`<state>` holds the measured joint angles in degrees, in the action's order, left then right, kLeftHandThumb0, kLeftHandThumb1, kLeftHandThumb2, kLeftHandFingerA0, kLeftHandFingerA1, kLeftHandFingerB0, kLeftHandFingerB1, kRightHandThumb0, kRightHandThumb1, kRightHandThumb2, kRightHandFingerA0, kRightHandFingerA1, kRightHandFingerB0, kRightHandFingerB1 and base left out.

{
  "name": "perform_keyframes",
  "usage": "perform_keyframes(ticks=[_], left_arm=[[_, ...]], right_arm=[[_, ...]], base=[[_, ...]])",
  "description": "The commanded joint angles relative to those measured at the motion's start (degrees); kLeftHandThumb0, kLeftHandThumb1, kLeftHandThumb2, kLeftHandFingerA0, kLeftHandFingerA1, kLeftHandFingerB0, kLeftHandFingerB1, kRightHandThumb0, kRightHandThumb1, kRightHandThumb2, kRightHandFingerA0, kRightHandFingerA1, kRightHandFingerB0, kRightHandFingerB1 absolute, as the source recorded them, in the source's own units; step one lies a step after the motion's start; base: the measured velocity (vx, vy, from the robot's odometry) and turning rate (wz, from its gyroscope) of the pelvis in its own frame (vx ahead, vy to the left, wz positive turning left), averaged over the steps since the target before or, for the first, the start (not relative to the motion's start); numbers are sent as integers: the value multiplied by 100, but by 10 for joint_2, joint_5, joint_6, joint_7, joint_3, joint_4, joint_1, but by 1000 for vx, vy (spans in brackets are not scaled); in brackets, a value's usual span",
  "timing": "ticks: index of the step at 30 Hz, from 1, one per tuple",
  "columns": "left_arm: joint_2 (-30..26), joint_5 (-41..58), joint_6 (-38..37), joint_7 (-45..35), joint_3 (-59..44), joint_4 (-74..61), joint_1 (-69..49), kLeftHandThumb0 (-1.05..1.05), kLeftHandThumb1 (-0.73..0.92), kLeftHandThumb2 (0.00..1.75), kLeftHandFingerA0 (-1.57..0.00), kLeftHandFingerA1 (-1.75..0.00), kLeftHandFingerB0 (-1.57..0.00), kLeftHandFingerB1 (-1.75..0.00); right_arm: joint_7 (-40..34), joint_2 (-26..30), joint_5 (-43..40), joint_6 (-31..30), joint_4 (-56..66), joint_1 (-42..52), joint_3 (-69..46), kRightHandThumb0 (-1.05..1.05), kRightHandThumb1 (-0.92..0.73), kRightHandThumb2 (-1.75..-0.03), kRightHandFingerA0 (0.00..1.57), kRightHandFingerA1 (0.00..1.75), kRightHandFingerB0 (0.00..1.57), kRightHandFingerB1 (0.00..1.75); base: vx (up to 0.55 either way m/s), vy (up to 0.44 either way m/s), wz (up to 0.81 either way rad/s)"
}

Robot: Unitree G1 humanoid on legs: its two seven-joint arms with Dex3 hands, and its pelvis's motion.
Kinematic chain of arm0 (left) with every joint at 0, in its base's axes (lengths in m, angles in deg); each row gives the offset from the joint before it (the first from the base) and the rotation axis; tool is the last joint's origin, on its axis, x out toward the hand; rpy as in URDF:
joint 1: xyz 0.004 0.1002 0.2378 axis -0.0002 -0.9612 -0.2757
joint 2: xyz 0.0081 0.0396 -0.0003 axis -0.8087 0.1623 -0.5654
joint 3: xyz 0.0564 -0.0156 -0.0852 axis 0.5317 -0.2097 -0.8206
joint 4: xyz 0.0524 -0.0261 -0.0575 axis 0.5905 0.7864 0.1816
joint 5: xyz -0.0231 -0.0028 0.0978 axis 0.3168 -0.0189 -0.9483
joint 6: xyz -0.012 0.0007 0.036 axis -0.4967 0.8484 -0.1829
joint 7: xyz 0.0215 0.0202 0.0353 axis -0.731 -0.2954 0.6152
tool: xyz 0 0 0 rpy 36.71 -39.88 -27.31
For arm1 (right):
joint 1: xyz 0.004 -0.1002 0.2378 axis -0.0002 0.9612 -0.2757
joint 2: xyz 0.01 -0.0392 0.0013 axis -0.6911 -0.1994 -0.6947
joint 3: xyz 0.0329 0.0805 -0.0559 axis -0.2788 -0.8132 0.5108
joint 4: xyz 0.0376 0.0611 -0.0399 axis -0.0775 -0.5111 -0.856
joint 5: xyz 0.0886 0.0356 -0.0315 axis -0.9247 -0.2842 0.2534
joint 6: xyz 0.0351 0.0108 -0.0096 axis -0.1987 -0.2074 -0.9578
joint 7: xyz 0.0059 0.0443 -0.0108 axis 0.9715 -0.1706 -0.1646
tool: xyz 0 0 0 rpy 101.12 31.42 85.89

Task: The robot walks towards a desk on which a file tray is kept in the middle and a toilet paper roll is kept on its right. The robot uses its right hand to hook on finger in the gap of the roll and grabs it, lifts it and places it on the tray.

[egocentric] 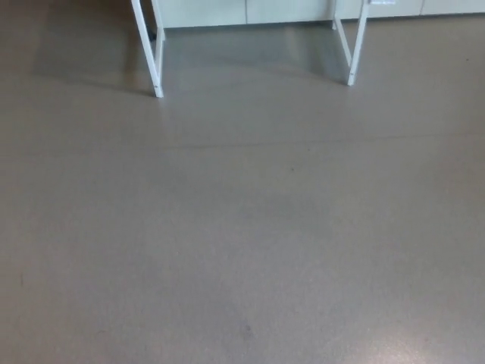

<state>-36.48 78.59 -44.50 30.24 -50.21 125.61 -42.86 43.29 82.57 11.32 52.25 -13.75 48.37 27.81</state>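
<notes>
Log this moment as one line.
view: floor, white desk legs at top | tray, roll: not in view | left hand, right hand: not in view | stage: desk not yet reached
</notes>
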Motion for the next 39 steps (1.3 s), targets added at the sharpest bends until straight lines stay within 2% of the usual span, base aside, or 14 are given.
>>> perform_keyframes(ticks=[1,4,5,6,12,13,14,18,19,20,26,27,34,39], left_arm=[[-3,4,30,13,4,-34,-22,-89,86,114,0,-11,0,-5],[1,13,42,10,-1,-58,-32,-89,86,115,0,-11,0,-6],[2,14,49,9,-1,-66,-35,-78,92,74,0,-15,0,0],[2,15,59,7,0,-79,-39,-83,83,116,0,-16,0,-12],[4,12,42,7,3,-76,-54,-96,90,117,0,-6,0,0],[8,21,68,12,-4,-101,-58,-80,92,74,0,-11,0,0],[7,19,69,10,0,-103,-60,-89,86,117,0,-12,0,-8],[10,14,59,13,3,-97,-64,-88,86,117,0,-12,0,-8],[11,15,56,14,2,-94,-64,-80,92,75,0,-9,0,0],[14,21,52,16,-3,-85,-60,-93,88,114,0,-6,0,-1],[12,26,32,9,-6,-36,-38,-94,90,115,0,-4,0,0],[13,26,33,9,-7,-43,-42,-95,90,115,0,-5,0,0],[13,21,34,16,-6,-46,-45,-95,90,116,0,-5,0,0],[12,16,30,15,-1,-48,-47,-95,91,117,0,-5,0,0]], right_arm=[[5,18,12,2,-7,-8,21,-58,-54,-79,0,32,0,0],[-5,12,-13,-33,-3,-13,-2,-45,-52,-68,0,19,0,2],[18,7,-44,-38,-7,-9,-28,-31,-61,-58,0,0,0,0],[31,3,-61,-32,1,3,-43,-55,-36,-74,0,29,0,13],[-4,25,28,-23,67,24,49,-60,-57,-79,5,39,0,1],[-9,17,-3,-53,54,11,22,-54,-52,-78,1,36,0,5],[-1,10,-19,-32,55,20,6,-48,-52,-76,0,26,0,2],[20,16,-24,-55,33,4,3,-48,-61,-59,0,6,0,1],[17,19,-15,-49,32,3,11,-61,-39,-76,0,27,0,10],[10,21,0,-41,29,0,22,-57,-53,-78,0,23,0,0],[24,34,13,-23,8,-14,44,-56,-67,-60,0,21,0,0],[5,31,13,-22,14,-11,41,-58,-55,-80,2,43,0,1],[13,26,-9,-22,-15,-26,22,-55,-56,-79,0,24,0,0],[4,31,-7,-57,23,-16,34,-52,-53,-78,5,40,0,3]], base=[[28,30,-9],[27,95,-4],[47,187,-14],[99,255,-21],[118,150,-3],[147,115,7],[182,117,2],[191,27,9],[177,-53,8],[171,-100,11],[208,-188,14],[201,-172,-13],[130,-37,-6],[206,156,2]])
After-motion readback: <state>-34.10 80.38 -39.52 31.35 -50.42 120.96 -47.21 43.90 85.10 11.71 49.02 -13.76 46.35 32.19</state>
